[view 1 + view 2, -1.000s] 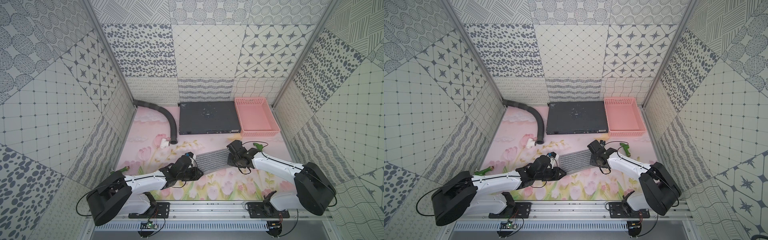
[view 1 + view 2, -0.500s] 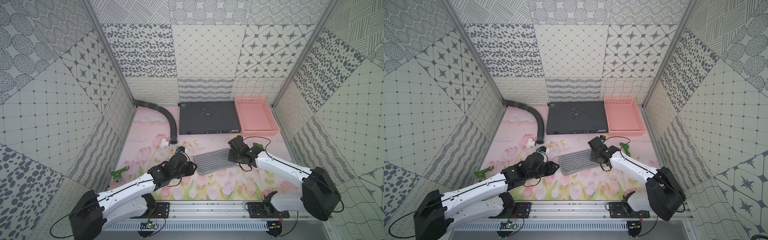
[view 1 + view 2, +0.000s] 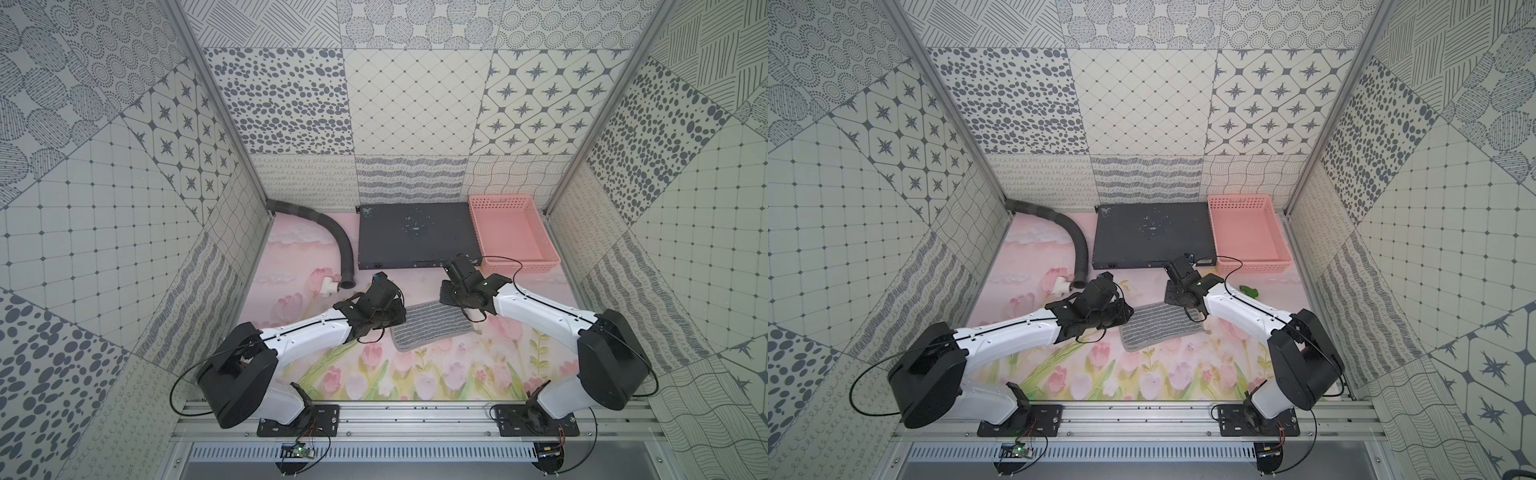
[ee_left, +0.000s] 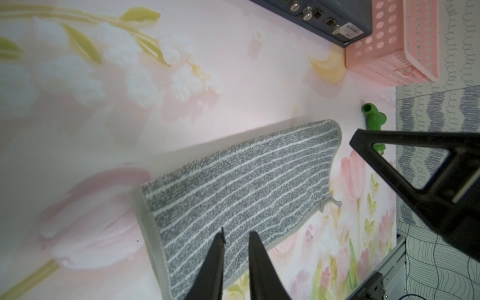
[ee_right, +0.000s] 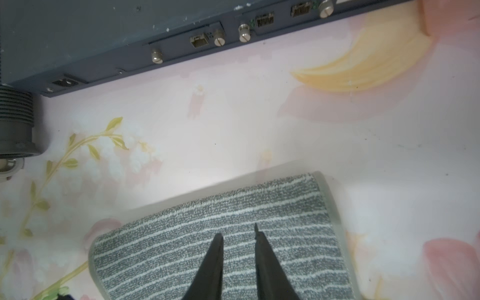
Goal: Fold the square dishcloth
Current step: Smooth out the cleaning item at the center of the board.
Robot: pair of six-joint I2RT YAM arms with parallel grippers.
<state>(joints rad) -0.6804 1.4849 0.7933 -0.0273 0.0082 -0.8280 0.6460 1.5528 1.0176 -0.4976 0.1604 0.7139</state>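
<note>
1. The square dishcloth [image 3: 434, 326] [image 3: 1158, 326] sits low and centre in both top views, flat on the tulip-print table mat [image 3: 415, 374]. It lies between my two arms.
2. It reads as an oblong with its long side tilted. Its grey stripes run lengthwise.
3. Its small corner loop [image 4: 330, 204] sticks out at the right-centre of the left wrist frame.
4. The far long edge is blurred in both wrist views, so I can't tell how many layers there are.
5. The left gripper [image 4: 237, 232] is at the bottom centre of its wrist frame, over the cloth. The jaws are narrow, with a slim gap and nothing between them.
6. The right gripper [image 5: 238, 231] is at the bottom centre of its wrist frame, also over the cloth. It has the same narrow gap and nothing is pinched.
7. Neither set of tips touches the fabric.
8. In a top view the left arm covers the cloth's left end and the right arm covers its upper right corner.
9. The dark flat box [image 3: 415, 237] is above the cloth at the back, with the pink basket [image 3: 515, 266] just beside it on the right.
10. The grey hose [image 3: 340, 245] curves down on the left of the box, with a white fitting [image 3: 326, 286] at its mouth.
11. A green fitting [image 3: 1250, 291] lies just behind the right arm, apart from the cloth.
</note>
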